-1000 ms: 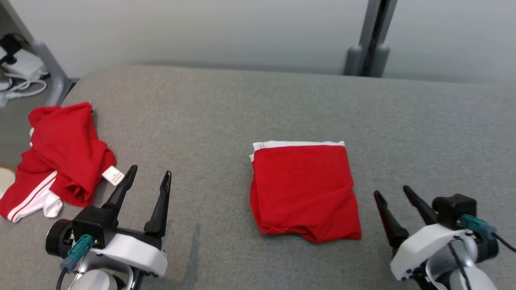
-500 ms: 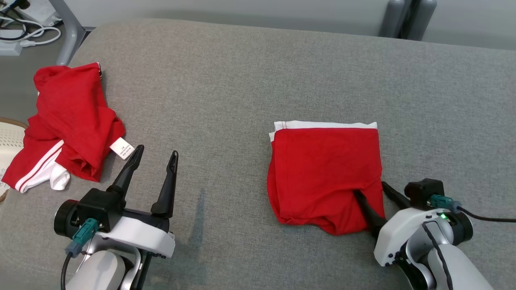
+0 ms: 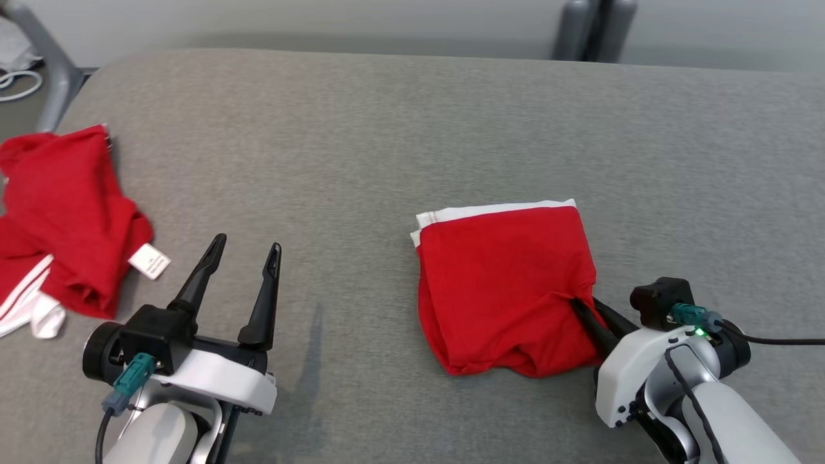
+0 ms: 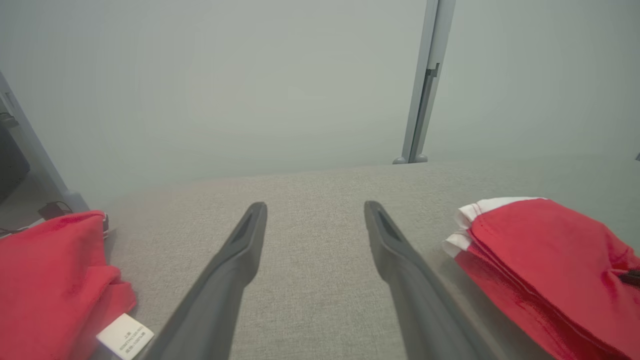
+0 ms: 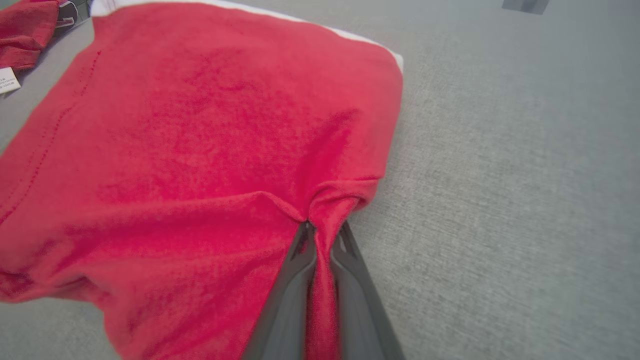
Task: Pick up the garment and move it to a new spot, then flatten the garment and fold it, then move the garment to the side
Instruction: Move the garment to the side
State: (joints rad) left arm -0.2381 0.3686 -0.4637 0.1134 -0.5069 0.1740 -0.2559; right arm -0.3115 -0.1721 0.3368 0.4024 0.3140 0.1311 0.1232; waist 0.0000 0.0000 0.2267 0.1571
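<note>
My right gripper [image 3: 585,304] pinches a ridge of cloth at the near right corner of the folded garment [image 3: 503,283], lying right of centre on the table [image 3: 387,129], probably to drag it aside, while my left gripper [image 3: 249,243] hangs spread wide, unneeded.

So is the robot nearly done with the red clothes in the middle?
Nearly. Done: the folded red fabric garment with white trim lies in a neat square on the grey fabric surface. In hand: the right jaws are pinched shut on its near right corner. Still to do: carrying it to the side. The left jaws stand open, holding nothing.
</note>
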